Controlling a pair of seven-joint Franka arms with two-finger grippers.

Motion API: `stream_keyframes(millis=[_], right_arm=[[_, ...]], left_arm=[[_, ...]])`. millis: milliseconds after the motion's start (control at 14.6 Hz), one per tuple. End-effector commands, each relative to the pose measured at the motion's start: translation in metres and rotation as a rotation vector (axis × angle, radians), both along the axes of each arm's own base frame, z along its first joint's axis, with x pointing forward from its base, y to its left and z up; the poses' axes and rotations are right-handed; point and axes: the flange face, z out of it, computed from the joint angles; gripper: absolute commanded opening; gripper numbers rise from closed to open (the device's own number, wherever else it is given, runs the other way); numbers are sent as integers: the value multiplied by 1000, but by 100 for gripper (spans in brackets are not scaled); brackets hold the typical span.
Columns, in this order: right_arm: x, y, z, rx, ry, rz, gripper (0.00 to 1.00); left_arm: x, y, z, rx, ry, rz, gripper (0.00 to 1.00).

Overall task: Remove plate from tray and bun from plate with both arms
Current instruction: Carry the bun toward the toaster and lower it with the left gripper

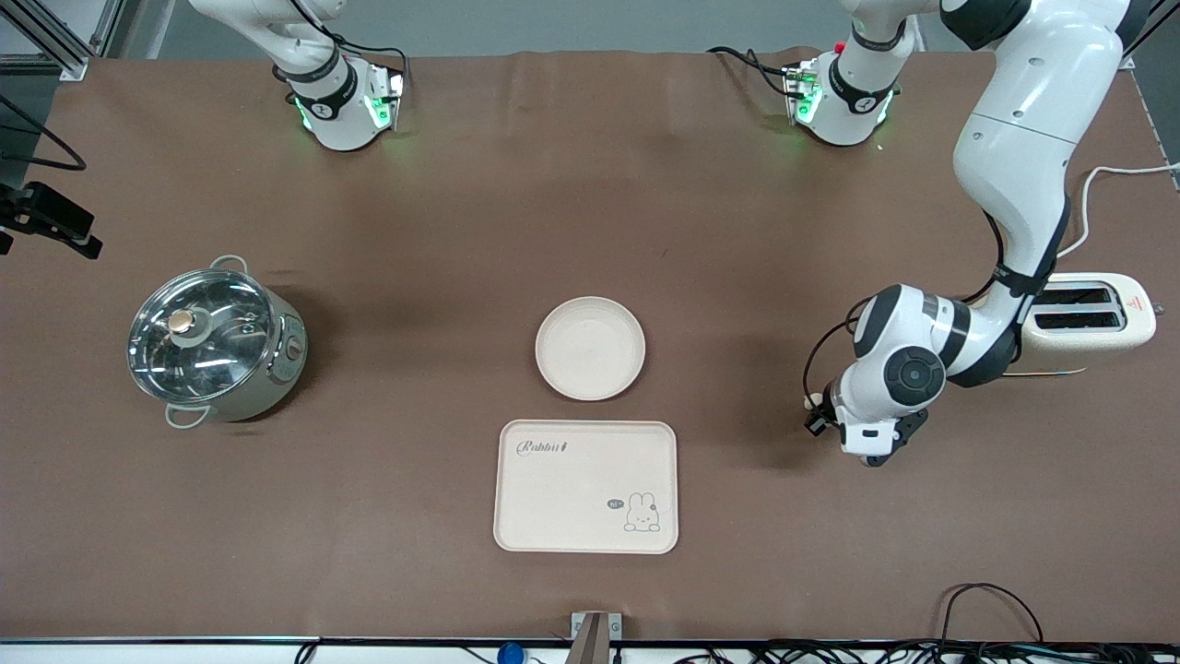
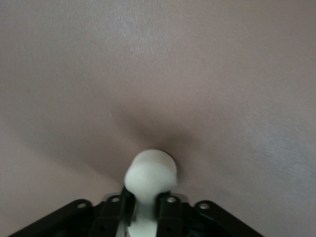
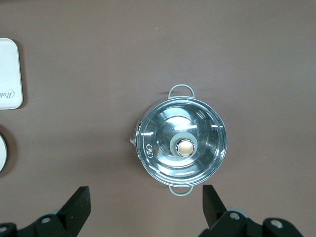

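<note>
Plainly, "Rabbit" marks the tray (image 1: 585,486) beside the plate (image 1: 590,348).

Brown table (image 1: 590,203) fills view, evenly lit, soft shadows. Grey floor strip along top edge, metal frame (image 1: 55,37) at corner, black cables (image 1: 996,609) along bottom edge.

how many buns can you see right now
1. The bun is pinched in the left gripper, low over bare tabletop toward the left arm's end, beside the toaster. The plate holds none; others could be hidden inside the lidded pot.
</note>
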Motion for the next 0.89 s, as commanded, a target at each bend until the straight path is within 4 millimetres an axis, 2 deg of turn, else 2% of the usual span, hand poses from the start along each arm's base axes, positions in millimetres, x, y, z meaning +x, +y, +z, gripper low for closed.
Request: stream_keyframes(millis=[0,137,205,342,410,478,683,752,820], right_arm=[[-4,-12,1,22,10,-12,100],[-8,-14,0,25,27,-16,100],[-11,-14,1,26,39,-20,100],[-10,-11,2,26,33,-15,100],[-10,-10,2,25,30,-10,100],[-9,-7,2,25,30,-6,100],[-7,0,6,16,14,9,100],[-7,0,6,14,10,9,100],[-7,-2,6,14,9,7,100]], left_arm=[[2,16,1,-7,-3,-17,100],[6,10,19,-11,-20,-16,100],[6,-2,55,-6,-41,-35,100],[5,-10,130,36,-32,-50,100],[3,-19,164,51,-27,-66,100],[5,-20,190,60,-32,-76,100],[-1,-15,276,86,-77,-182,100],[-5,-6,304,84,-76,-227,100],[-12,12,333,77,-70,-258,100]])
